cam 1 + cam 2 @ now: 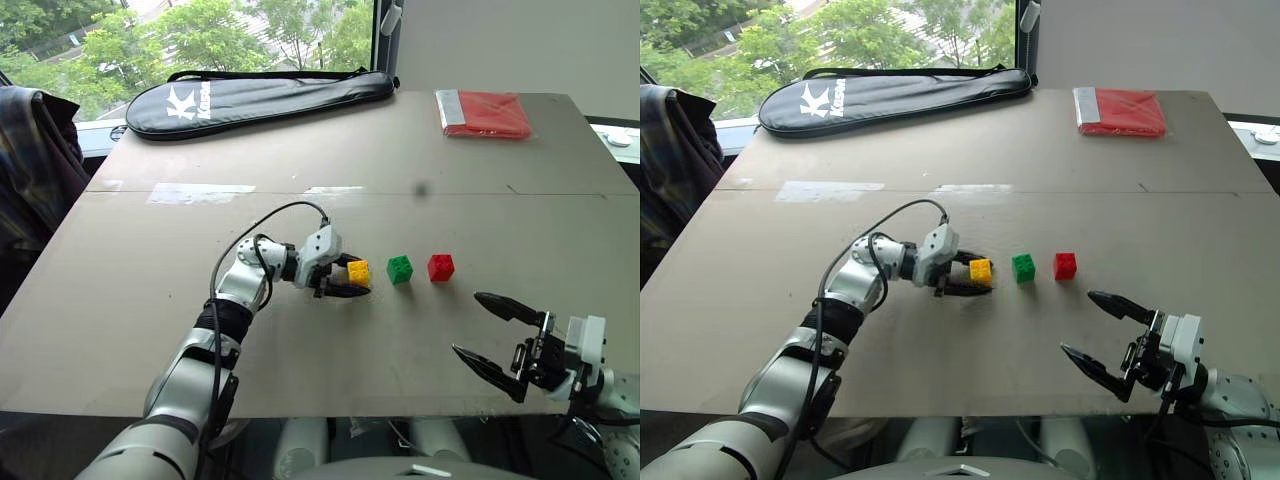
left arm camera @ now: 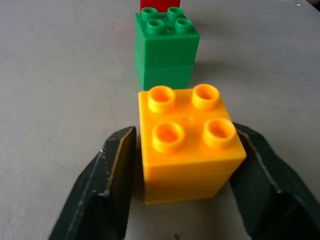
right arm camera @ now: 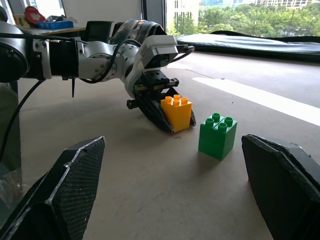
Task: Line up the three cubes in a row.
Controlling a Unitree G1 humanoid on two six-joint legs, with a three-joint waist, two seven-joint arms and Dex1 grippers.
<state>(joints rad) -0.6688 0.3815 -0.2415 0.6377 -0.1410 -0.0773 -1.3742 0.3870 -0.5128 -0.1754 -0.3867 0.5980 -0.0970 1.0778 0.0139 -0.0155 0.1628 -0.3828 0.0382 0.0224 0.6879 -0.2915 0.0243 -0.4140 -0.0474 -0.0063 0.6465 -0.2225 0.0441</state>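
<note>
Beside the green cube [image 1: 400, 269], left gripper [image 1: 352, 276] (fingers parted) straddles yellow cube [image 1: 358, 272].

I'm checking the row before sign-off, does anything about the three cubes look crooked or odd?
Nothing stands out. The yellow cube, green cube and red cube sit upright in a fairly straight, evenly spaced row on the table. The left gripper brackets the yellow one, a gap showing at one of its fingers.

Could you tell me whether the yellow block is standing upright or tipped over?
Upright: the yellow block sits flat on the table, studs up, between the left gripper's fingers.
</note>
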